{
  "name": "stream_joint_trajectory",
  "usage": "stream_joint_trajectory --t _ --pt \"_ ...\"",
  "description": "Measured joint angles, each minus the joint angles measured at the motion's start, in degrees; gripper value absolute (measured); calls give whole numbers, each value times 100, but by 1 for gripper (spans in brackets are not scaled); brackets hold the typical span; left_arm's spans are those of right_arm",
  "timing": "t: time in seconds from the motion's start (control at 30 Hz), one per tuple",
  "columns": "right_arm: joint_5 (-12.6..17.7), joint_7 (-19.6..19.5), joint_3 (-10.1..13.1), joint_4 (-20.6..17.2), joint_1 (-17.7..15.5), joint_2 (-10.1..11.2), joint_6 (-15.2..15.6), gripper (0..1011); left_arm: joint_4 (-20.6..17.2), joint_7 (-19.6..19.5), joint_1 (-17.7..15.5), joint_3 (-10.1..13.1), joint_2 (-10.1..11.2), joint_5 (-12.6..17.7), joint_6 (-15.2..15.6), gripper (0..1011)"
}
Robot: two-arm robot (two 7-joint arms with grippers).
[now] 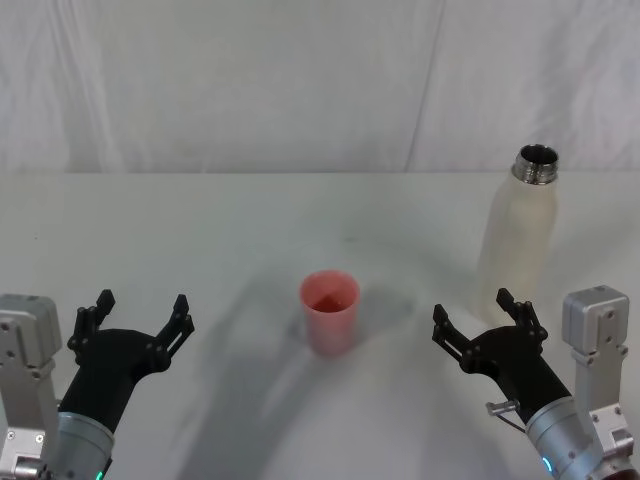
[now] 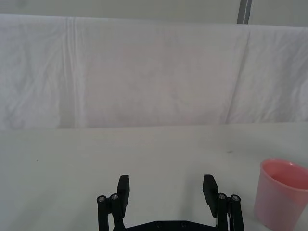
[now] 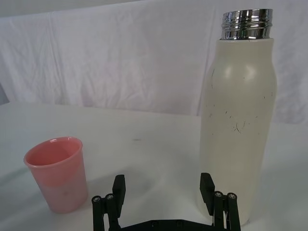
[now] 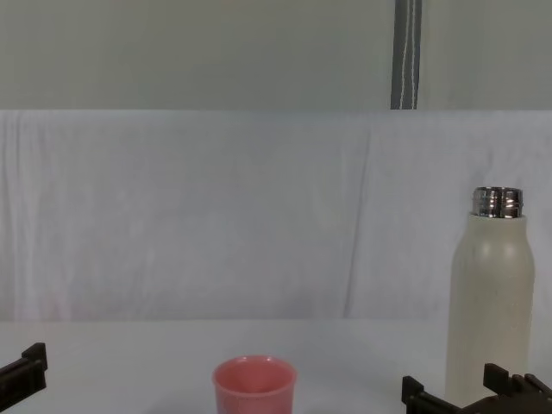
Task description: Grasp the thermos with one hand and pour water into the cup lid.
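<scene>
So, stage: nothing is held yet; the pour has not begun.

Thermos: the thermos (image 1: 517, 235) stands upright and uncapped on the white table (image 1: 250, 210), on the robot's right side, farther back than the cup lid. Its shiny threaded neck is open at the top.

Cup lid: the cup lid (image 1: 329, 311) sits upright near the middle of the table, mouth up, well apart from the thermos and to its left.

Right gripper: the right gripper (image 1: 488, 321) hovers just in front of the thermos base, fingers spread wide and holding nothing. In the right wrist view one finger lines up with the bottle's lower body, so the mouth is not yet centred on it.

Left gripper: the left gripper (image 1: 138, 317) is parked low on the left with its fingers apart and empty, the cup lid off to its side.

Handling: the thermos looks rigid, smooth-walled and probably slippery; if filled it is likely heavy and top-loaded when tipped.

Where to grip: the straight cream body around mid-height seems best, below the rounded shoulders, never on the steel neck.

Risk: the cup lid looks light, so a fast stream or a nudge could tip it.
</scene>
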Motion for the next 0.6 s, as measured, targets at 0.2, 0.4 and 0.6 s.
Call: stream_joint_trajectory --t 0.2,0.4,0.6 --pt "-2 -2 0 -3 0 0 0 1001 0 0 0 0 0 0 0 1001" --pt "-2 -4 0 -5 0 -1 0 1001 0 0 0 0 0 0 0 1001" --pt "-2 -4 0 -5 0 0 0 1001 0 0 0 0 0 0 0 1001"
